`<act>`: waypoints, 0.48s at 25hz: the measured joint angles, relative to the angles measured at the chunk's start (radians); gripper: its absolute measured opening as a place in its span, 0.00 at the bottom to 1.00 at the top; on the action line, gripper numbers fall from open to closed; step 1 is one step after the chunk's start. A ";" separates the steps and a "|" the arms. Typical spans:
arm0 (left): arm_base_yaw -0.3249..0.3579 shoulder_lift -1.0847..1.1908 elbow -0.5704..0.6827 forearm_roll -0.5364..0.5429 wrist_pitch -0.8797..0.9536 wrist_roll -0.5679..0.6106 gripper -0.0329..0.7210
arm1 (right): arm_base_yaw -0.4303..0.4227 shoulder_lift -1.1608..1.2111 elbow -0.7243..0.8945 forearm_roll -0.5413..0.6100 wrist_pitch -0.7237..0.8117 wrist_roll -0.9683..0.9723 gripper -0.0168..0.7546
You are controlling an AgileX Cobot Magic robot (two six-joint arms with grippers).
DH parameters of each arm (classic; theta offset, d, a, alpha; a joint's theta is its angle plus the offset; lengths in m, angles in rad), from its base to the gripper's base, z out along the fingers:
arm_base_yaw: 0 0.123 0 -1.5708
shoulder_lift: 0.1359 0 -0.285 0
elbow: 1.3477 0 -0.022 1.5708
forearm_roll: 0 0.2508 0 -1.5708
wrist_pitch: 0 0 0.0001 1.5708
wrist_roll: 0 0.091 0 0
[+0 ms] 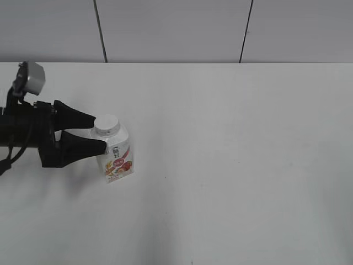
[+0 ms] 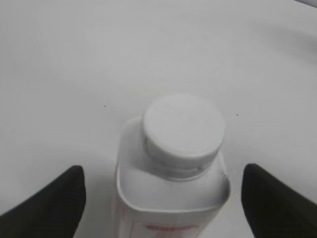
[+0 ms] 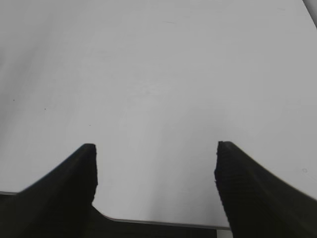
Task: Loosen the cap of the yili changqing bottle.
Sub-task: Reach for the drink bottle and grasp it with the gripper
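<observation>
The yili changqing bottle (image 1: 117,157) stands upright on the white table at left of centre, white with a pink-red label. Its round white cap (image 1: 106,125) sits on the neck. My left gripper (image 1: 98,132) is open, its two black fingers on either side of the bottle's upper part, apart from it. In the left wrist view the bottle (image 2: 171,196) and cap (image 2: 183,130) lie between the fingers of the left gripper (image 2: 163,198), with gaps on both sides. My right gripper (image 3: 156,166) is open and empty over bare table; it does not show in the exterior view.
The white table (image 1: 231,165) spreads to the right and front of the bottle. A grey panelled wall (image 1: 176,30) runs behind the table's far edge. The table's near edge (image 3: 163,223) shows under the right gripper.
</observation>
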 joint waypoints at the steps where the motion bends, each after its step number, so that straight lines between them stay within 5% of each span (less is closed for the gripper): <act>1: -0.015 0.000 0.000 -0.001 0.007 -0.001 0.82 | 0.000 0.000 0.000 0.000 0.000 0.000 0.78; 6: -0.089 0.000 0.000 -0.014 0.155 -0.002 0.82 | 0.000 0.000 0.000 0.000 0.000 0.000 0.78; 12: -0.095 0.000 0.000 -0.085 0.193 -0.003 0.82 | 0.000 0.000 0.000 0.000 0.000 0.000 0.78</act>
